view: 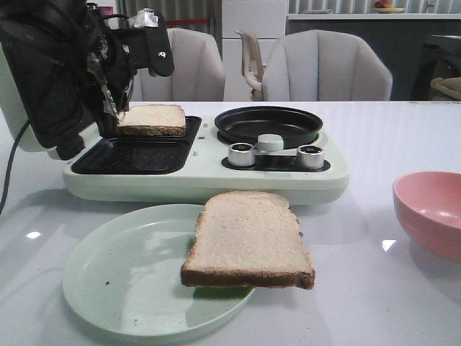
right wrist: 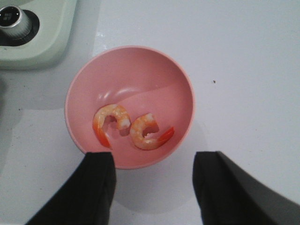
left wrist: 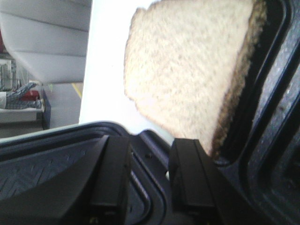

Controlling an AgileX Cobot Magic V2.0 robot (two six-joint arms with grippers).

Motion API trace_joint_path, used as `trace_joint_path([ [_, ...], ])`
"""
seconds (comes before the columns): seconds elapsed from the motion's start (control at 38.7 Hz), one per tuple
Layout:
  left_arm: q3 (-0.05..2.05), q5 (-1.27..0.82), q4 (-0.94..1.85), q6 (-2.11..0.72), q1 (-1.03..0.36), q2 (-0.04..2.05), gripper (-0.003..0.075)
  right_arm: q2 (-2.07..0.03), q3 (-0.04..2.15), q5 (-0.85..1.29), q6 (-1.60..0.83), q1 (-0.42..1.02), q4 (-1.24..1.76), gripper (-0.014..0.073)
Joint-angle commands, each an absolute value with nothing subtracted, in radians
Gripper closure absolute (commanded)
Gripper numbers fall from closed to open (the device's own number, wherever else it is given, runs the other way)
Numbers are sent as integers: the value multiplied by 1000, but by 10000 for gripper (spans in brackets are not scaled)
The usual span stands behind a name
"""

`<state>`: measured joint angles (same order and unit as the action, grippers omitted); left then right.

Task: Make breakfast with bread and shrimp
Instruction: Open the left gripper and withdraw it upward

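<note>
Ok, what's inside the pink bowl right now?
Two shrimp lie side by side at the bottom of the pink bowl. The open right tool hovers above, its fingers covering only the bowl's near rim.

No readable text, labels, brands or numbers anywhere, just small white markings on top of a breakfast maker [view: 209,180] knob
</note>
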<state>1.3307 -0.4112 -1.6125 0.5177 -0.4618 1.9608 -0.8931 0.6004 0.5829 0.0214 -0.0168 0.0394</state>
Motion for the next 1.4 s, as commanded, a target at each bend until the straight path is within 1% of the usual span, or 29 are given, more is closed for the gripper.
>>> trace_joint_path([
  [0.0, 1337, -470, -1622, 535, -485, 1868, 433, -887, 634, 524, 17, -20, 35, 110],
  [0.16, 1303, -527, -1612, 535, -514, 1814, 444, -887, 634, 524, 17, -20, 35, 110],
  [0.23, 1289, -568, -1553, 535, -543, 1774, 444, -887, 634, 524, 17, -20, 35, 110],
  [0.44, 1286, -634, -1118, 517, -596, 1635, 444, -887, 634, 524, 17, -20, 35, 110],
  [0.57, 1286, -758, -880, 402, -623, 1526, 444, -887, 634, 524, 17, -20, 35, 110],
  [0.75, 1273, -904, -586, 298, -624, 1374, 444, -887, 634, 524, 17, -20, 35, 110],
  [0.96, 1153, -908, -298, 133, -624, 1193, 444, -887, 634, 524, 17, -20, 35, 110],
  [1.14, 1029, -908, -109, 21, -624, 1054, 444, -887, 634, 524, 17, -20, 51, 110],
  [1.37, 883, -902, -75, 11, -624, 887, 444, -892, 634, 509, 17, -20, 52, 110],
])
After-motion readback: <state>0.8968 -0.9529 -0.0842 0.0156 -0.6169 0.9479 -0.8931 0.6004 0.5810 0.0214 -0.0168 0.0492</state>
